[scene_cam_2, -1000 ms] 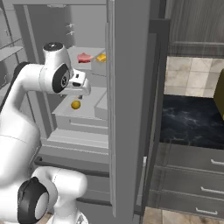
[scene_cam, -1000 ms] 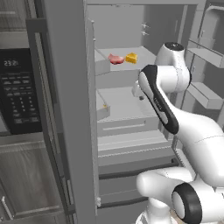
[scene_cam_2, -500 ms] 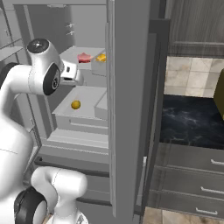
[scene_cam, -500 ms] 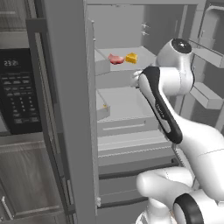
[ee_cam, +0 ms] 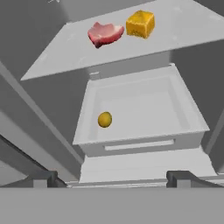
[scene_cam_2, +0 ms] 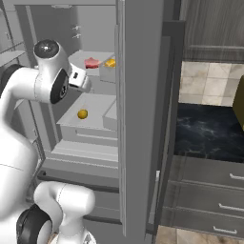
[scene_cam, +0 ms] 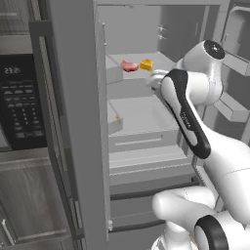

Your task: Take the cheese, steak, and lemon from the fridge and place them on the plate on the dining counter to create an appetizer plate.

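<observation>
The fridge (scene_cam: 78, 97) stands open. On its upper shelf the pinkish-red steak (ee_cam: 105, 33) lies beside the orange-yellow cheese (ee_cam: 140, 24); both also show from the base, steak (scene_cam: 129, 65) and cheese (scene_cam: 146, 64). One shelf lower, the round yellow lemon (ee_cam: 104, 119) sits alone in a pale drawer tray, also seen as lemon (scene_cam_2: 82, 114). My gripper (ee_cam: 112, 179) hovers in front of the shelves, open, with nothing between its fingers, well short of all three foods. The plate and the dining counter are out of view.
The open fridge door (scene_cam_2: 138, 95) stands edge-on right of the shelves. Beyond it lies a dark marble countertop (scene_cam_2: 205, 133) over grey drawers. A black microwave (scene_cam: 22, 102) sits left of the fridge. Door bins (scene_cam: 232, 105) hang at the right.
The arm's upper joints have risen and the hand has moved up toward the upper shelf. The jaws opened slightly wider. The foods have not moved.
</observation>
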Available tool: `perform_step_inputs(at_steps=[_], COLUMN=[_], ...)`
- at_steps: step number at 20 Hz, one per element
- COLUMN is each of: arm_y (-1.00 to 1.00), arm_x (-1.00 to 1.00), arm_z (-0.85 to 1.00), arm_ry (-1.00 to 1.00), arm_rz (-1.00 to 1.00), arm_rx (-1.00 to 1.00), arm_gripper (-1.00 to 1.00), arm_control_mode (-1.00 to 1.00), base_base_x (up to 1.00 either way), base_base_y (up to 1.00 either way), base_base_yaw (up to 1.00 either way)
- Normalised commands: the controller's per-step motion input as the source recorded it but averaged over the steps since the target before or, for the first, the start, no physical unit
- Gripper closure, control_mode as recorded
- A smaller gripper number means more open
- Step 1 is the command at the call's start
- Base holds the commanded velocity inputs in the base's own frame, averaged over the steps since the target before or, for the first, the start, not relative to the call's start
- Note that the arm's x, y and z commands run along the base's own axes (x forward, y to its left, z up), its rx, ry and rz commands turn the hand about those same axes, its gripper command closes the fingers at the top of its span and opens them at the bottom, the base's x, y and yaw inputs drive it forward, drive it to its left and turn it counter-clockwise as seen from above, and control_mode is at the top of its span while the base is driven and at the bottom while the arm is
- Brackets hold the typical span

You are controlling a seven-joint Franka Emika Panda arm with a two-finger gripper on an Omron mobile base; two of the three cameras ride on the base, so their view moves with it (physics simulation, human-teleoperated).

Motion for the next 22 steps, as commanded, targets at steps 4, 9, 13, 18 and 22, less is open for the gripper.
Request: perform_step_inputs(at_steps=[4, 9, 13, 18, 22], arm_y=[0.22, 0.14, 0.01, 0.00, 0.00], arm_x=[0.07, 0.17, 0.26, 0.30, 0.38], arm_z=[0.04, 0.02, 0.09, 0.12, 0.08], arm_ry=[0.00, 0.00, 0.01, 0.07, 0.09], arm_rz=[-0.14, -0.12, -0.10, -0.07, -0.07], arm_rx=[0.05, 0.06, 0.14, 0.21, 0.15], arm_gripper=[-1.00, -1.00, -1.00, -1.00, -1.00], arm_control_mode=[-1.00, -1.00, -1.00, -1.00, -1.00], base_base_x=[0.00, 0.00, 0.00, 0.00, 0.00], base_base_y=[0.00, 0.00, 0.00, 0.00, 0.00], base_base_yaw=[0.00, 0.00, 0.00, 0.00, 0.00])
